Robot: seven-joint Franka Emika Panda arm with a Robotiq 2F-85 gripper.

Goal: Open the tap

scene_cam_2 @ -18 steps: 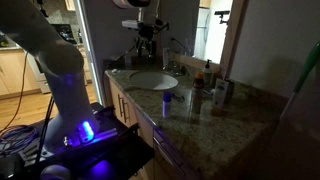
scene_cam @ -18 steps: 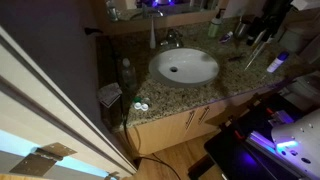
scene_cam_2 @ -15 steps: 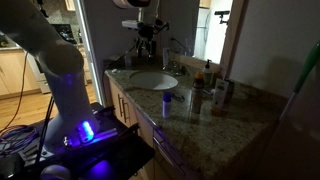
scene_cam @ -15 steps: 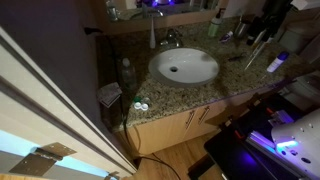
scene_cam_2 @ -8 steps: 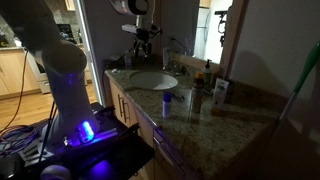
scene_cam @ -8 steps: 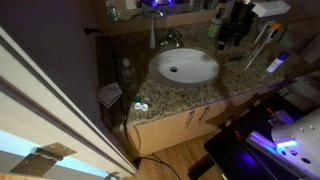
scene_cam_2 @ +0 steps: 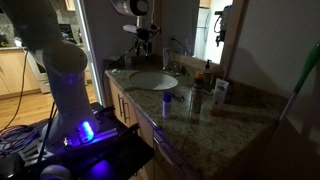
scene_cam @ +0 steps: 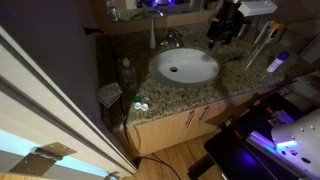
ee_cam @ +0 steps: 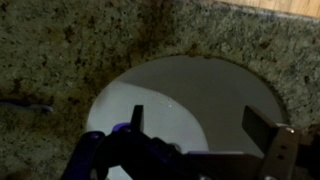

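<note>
**End effector released above the basin, tap not yet reached**

We see the end effector (scene_cam: 219, 38) hanging over the edge of the white oval basin (scene_cam: 200, 68), spread wide and grasping nothing. In the wrist view its dark fingers (ee_cam: 265, 127) frame smooth, glossy porcelain ringed by speckled granite. The tap (scene_cam: 171, 40) stands on the bench (scene_cam: 200, 95) behind the basin's rim, just beside a slim pale bottle (scene_cam: 152, 34) and well apart from the end effector; the wrist view does not show it. It is a small piece of bright chrome with a short curved spout, and its lever is too small for us to make out clearly. We judge the wide spread suits an approach to that lever. Polished metal offers little friction, so contact should land squarely on the handle.
</note>
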